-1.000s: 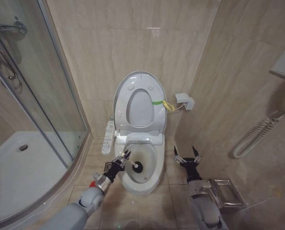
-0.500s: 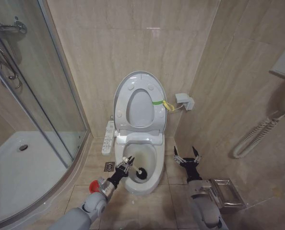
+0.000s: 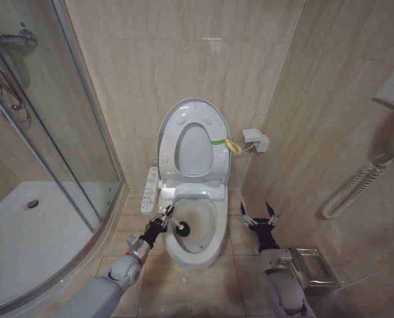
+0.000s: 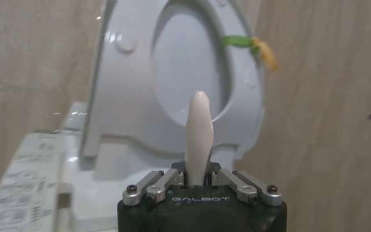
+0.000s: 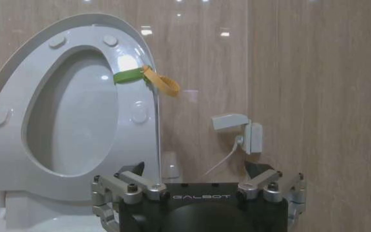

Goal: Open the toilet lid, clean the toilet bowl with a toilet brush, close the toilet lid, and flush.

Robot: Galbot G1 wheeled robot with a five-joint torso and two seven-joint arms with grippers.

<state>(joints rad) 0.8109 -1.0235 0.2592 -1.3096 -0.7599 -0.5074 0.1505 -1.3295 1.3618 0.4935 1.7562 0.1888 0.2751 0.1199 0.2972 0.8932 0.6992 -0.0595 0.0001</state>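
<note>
Head view: left gripper [image 3: 162, 216] clamps the brush [image 3: 182, 230], reaching into the bowl [image 3: 213, 228] from 8 o'clock. Right gripper [image 3: 258, 215] hovers open at 3 o'clock. Lid [image 3: 194, 138] stands raised.

Lid [image 3: 193, 140] upright; brush [image 3: 182, 230] inside bowl [image 3: 213, 228]

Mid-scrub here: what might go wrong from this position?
The left gripper holds the toilet brush by its thin handle, head at the toilet bowl rim side; it may slip or knock the rim. The toilet lid and seat stand upright above; a bump might drop them. The right gripper waits open beside the bowl.
</note>
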